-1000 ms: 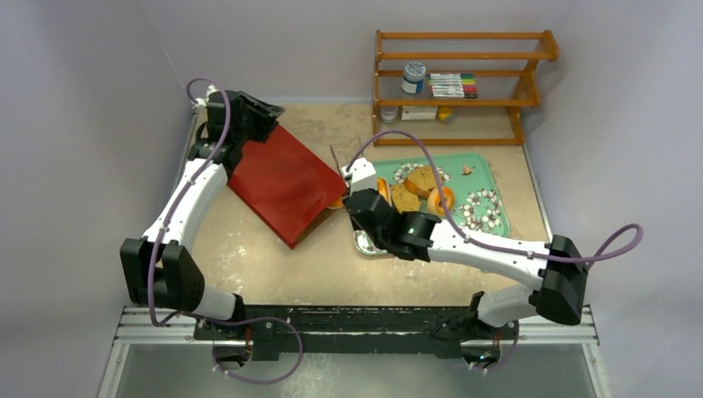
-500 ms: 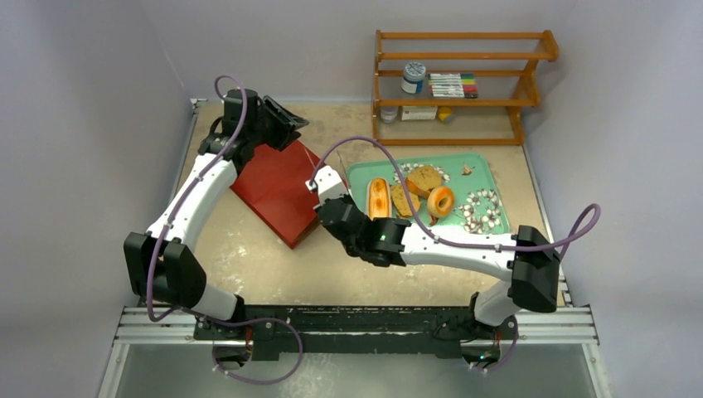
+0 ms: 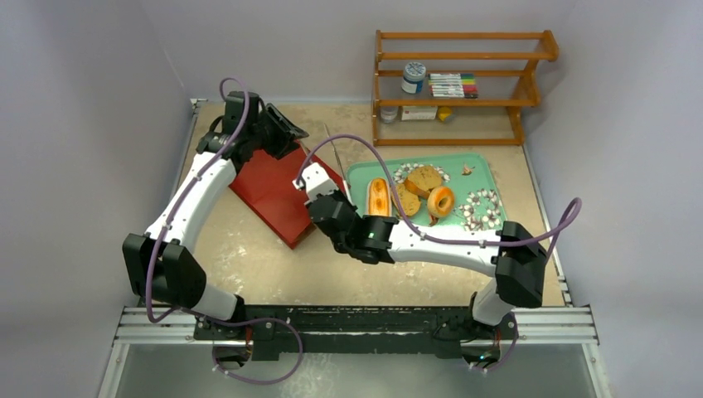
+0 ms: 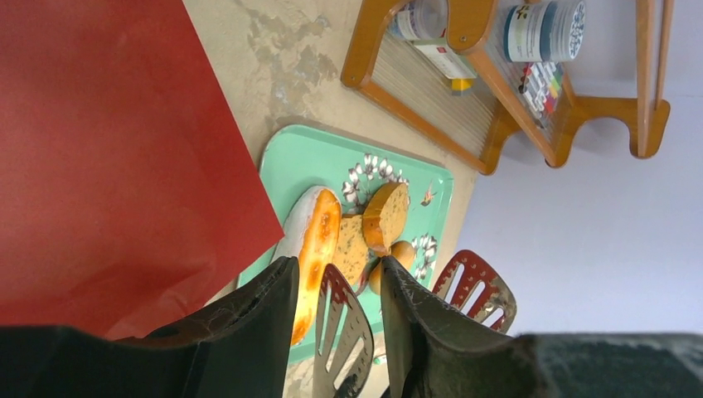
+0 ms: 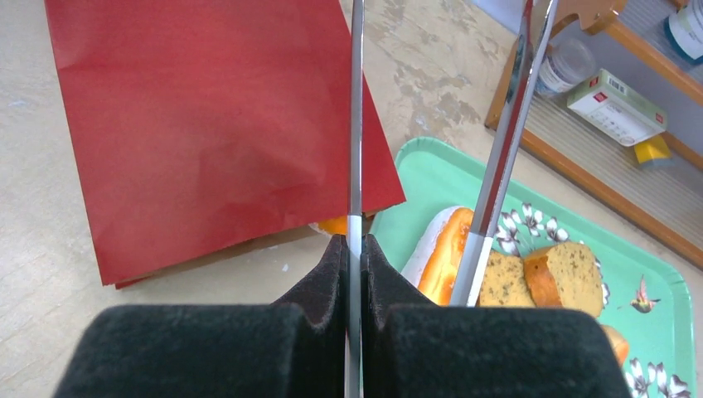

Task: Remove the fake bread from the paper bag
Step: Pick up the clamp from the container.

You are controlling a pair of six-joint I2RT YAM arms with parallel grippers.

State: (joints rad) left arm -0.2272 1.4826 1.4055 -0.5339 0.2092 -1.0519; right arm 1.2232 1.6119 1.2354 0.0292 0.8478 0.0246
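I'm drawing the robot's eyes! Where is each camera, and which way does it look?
Top camera: above, behind the bases, looking down on the table; left arm, right arm show.
Left wrist: on the left claw, looking past the paper bag to the tray; its fingers show.
Right wrist: on the right claw, looking over bag and tray; fingers pinch the tongs.
Both wrist views share the long loaf.

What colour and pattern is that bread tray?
The tray is mint green with white flowers and a bird; clearest in the right wrist view.
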